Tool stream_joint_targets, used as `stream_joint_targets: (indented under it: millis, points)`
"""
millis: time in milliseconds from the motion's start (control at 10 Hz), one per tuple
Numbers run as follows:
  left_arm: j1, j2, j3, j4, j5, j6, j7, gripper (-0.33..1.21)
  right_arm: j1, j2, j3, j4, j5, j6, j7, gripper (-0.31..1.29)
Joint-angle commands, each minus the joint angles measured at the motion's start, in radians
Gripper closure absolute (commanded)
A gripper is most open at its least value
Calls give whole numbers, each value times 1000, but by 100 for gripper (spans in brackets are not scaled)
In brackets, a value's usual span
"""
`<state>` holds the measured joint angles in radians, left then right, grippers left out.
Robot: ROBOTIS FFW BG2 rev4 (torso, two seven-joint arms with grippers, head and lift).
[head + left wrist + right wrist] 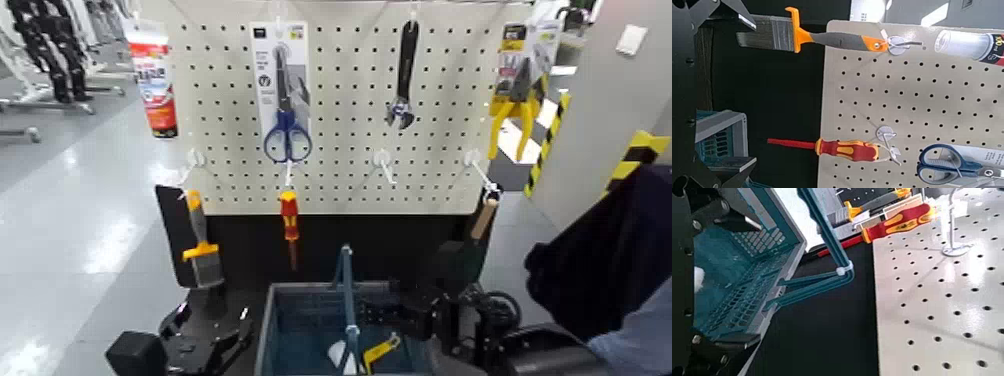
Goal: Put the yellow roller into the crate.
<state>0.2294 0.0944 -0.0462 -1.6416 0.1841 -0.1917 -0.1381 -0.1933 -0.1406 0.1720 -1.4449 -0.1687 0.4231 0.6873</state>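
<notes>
The yellow roller lies inside the crate near its middle, with its yellow handle up and its white sleeve low by the blue handle bar. My right gripper hovers at the crate's right rim, open and holding nothing. In the right wrist view the right gripper has its dark fingers spread over the crate, and a bit of the white sleeve shows inside. My left gripper rests low to the left of the crate, open and empty, as the left wrist view also shows.
A pegboard stands behind the crate. On it hang a yellow-handled scraper brush, a red-yellow screwdriver, blue scissors, a wrench and yellow pliers. One bare hook sticks out. Something dark blue fills the right side.
</notes>
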Motion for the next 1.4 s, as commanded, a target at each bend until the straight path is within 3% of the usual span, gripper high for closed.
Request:
stream_joint_targets:
  millis: [100, 600, 800, 1000, 1200, 1400]
  points:
    - [1, 1, -1, 2, 0, 0, 0, 12, 49, 4, -42, -112, 37, 14, -17, 6]
    - [1, -2, 0, 5, 0, 0, 0, 12, 262, 41, -117, -399, 132, -10, -227, 6]
    - [2, -2, -1, 6, 0, 0, 0, 12, 370, 79, -131, -436, 132, -122, -347, 6]
    - [5, -1, 0, 3, 3, -3, 0, 12, 477, 102, -118, -425, 129, -339, -534, 6]
    - [8, 1, 0, 0, 3, -3, 0, 12, 538, 98, -114, -428, 192, -443, -609, 6]
    - [11, 2, 2, -3, 3, 0, 0, 12, 594, 92, -100, -437, 186, -486, -683, 7]
